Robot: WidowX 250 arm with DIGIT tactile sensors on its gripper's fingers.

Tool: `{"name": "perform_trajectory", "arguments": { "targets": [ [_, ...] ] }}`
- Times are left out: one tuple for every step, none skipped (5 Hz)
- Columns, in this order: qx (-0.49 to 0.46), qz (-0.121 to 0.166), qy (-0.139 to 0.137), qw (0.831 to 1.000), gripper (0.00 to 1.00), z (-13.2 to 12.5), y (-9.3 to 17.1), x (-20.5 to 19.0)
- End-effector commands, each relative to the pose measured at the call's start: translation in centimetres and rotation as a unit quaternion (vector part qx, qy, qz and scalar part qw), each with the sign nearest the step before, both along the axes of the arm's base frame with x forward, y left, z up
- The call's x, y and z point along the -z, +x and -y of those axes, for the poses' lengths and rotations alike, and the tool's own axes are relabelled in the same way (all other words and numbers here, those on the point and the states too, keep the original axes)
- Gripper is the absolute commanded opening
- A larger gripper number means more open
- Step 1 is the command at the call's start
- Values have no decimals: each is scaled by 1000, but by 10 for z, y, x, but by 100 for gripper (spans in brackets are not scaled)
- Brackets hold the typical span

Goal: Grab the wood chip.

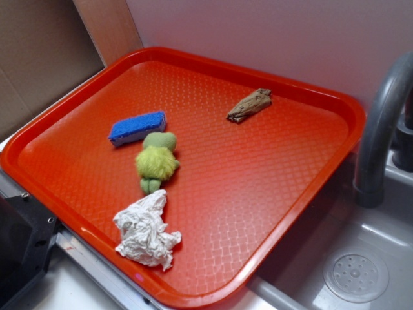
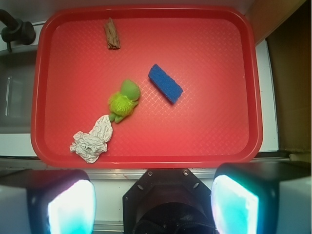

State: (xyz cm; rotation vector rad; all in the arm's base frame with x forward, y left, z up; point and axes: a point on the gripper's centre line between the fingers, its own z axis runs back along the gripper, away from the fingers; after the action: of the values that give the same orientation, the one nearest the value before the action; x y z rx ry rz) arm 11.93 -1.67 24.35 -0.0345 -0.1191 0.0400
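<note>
Clearly the reach has not started: in the wrist view the gripper [image 2: 153,195] hangs outside the tray's [image 2: 146,160] near edge, its jaws spread wide and empty. The wood chip [image 2: 112,33] lies by the far edge, near the far-left corner, its long axis running roughly near-to-far. Next comes travel across the tray, then a descent with the jaws straddling its narrow width.

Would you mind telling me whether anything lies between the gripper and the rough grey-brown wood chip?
The gripper is open, high above the red tray's near edge. The wood chip lies alone by the far rim; nothing visible blocks it.
</note>
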Motion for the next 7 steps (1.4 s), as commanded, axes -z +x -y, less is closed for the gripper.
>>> {"name": "perform_trajectory", "arguments": {
  "targets": [
    [0,0,0,1000,100,0,0,0],
    [16,70,23,997,100,32,50,34],
    [34,110,16,993,100,52,97,55],
    [68,143,-26,987,100,64,139,90],
    [35,144,-12,989,100,60,168,125],
    [10,129,-18,991,100,58,188,143],
    [-5,107,-12,994,100,58,203,163]
  ]
}}
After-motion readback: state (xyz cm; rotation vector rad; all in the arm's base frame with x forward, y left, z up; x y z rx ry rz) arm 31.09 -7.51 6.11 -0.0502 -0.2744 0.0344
